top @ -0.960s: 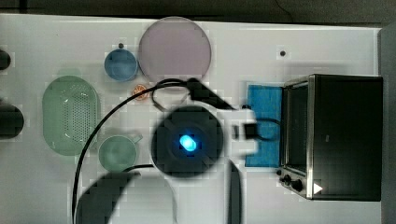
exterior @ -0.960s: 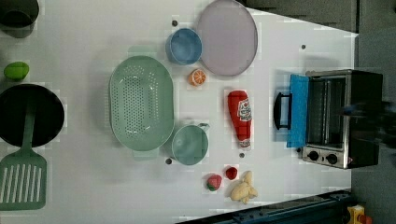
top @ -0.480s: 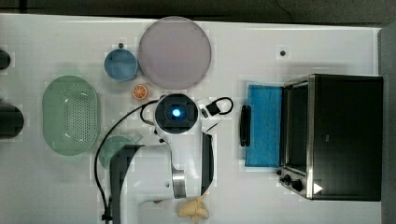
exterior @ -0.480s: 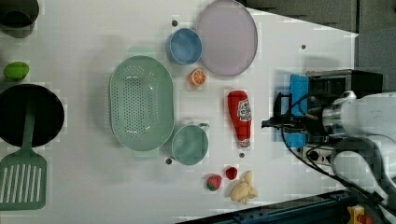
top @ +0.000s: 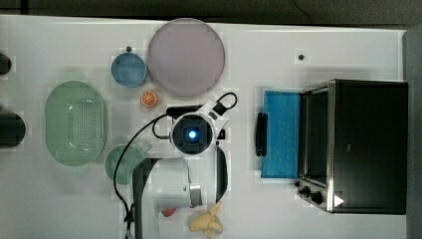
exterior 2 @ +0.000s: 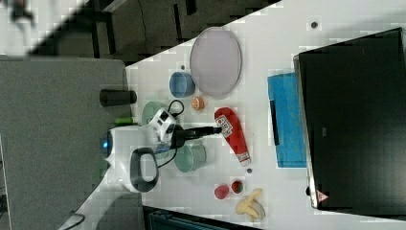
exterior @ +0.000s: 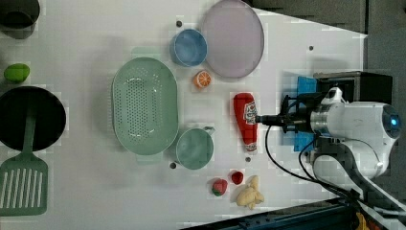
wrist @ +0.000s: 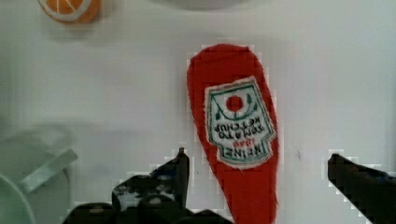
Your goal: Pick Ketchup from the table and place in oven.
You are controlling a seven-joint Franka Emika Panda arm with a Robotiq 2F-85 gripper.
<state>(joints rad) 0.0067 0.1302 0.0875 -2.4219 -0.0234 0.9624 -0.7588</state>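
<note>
Tool (wrist: 254, 163): fingers spread wide, holding nothing; I see one dark finger (wrist: 180, 170) on each side of the bottle in the wrist view, neither touching it.
Ketchup (exterior: 246, 121): lying flat on the white bench (exterior: 95, 191), label up, between the green cup (exterior: 194, 148) and the oven's open door.
Key relation: I judge the tool sits directly above the bottle, straddling it near the narrower end; the bottle's long axis runs up-down in the left view, and the fingers stand across that axis, one on each flank.
Arm pose: white arm (top: 169, 186) reaches in from the top view's bottom edge, wrist bent over so the tool points down at the bench.
Oven (top: 366, 144): at the top view's right, blue-faced door (top: 281, 134) folded down and open toward the bottle.
Nearby: orange slice (exterior: 202, 79) and pink plate (exterior: 233, 38) beyond the bottle's broad end; small red pieces (exterior: 228, 182) and banana (exterior: 250, 192) past its narrow end.
Next move, as I read it: lower straight down and close across the bottle's width.
</note>
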